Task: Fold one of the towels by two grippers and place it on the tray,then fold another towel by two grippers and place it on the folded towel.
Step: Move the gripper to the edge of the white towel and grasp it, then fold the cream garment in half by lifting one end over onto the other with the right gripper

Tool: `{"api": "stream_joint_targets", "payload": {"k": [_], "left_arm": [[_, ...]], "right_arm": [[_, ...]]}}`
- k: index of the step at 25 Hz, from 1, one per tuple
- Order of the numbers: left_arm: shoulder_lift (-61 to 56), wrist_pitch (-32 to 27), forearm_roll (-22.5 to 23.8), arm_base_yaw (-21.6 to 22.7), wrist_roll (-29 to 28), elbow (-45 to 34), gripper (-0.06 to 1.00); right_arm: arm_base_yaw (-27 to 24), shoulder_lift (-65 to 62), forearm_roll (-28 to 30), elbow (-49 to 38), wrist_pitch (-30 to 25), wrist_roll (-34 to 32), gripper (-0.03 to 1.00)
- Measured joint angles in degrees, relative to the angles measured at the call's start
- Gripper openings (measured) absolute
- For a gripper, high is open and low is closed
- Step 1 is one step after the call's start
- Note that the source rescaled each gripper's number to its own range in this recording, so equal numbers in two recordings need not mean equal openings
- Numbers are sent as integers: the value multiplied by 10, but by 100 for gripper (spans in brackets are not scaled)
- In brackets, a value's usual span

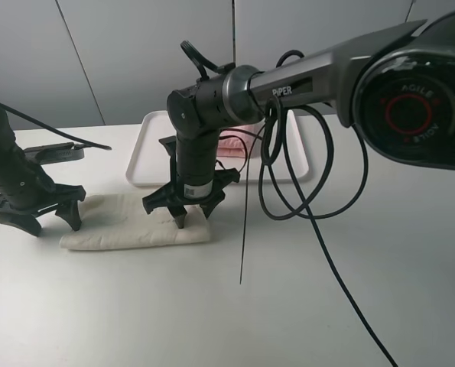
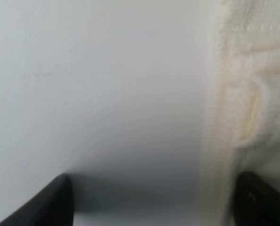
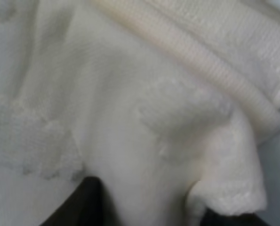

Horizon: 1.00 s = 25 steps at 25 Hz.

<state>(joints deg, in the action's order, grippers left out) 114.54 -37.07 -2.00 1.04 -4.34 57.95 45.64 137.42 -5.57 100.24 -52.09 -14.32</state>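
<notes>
Two grippers down at the table [image 1: 342, 306] | left gripper [image 1: 47, 218]: fingers spread wide, empty, at left end of cream-white towel [image 1: 131, 228] | towel: long strip flat on table | right gripper [image 1: 190, 214]: on towel's right end, cloth between fingers, clench unclear | tray [image 1: 147, 164] behind, pink towel [image 1: 238, 141] on it

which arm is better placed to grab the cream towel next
Right: its end effector is down on the cream towel, cloth between its fingers. The left end effector sits at the towel's edge, mostly over bare table.
</notes>
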Motion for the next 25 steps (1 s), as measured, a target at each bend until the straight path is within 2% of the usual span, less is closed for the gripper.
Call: {"api": "stream_joint_targets", "payload": {"k": [6, 7, 25], "left_arm": [[0, 0, 0, 0, 0, 0, 88], [0, 0, 0, 0, 0, 0, 88], [0, 0, 0, 0, 8, 0, 88]], "right_arm": [[9, 6, -14, 3, 7, 19, 14], [11, 6, -13, 3, 8, 22, 12], [23, -14, 11, 0, -7, 41, 12]]}}
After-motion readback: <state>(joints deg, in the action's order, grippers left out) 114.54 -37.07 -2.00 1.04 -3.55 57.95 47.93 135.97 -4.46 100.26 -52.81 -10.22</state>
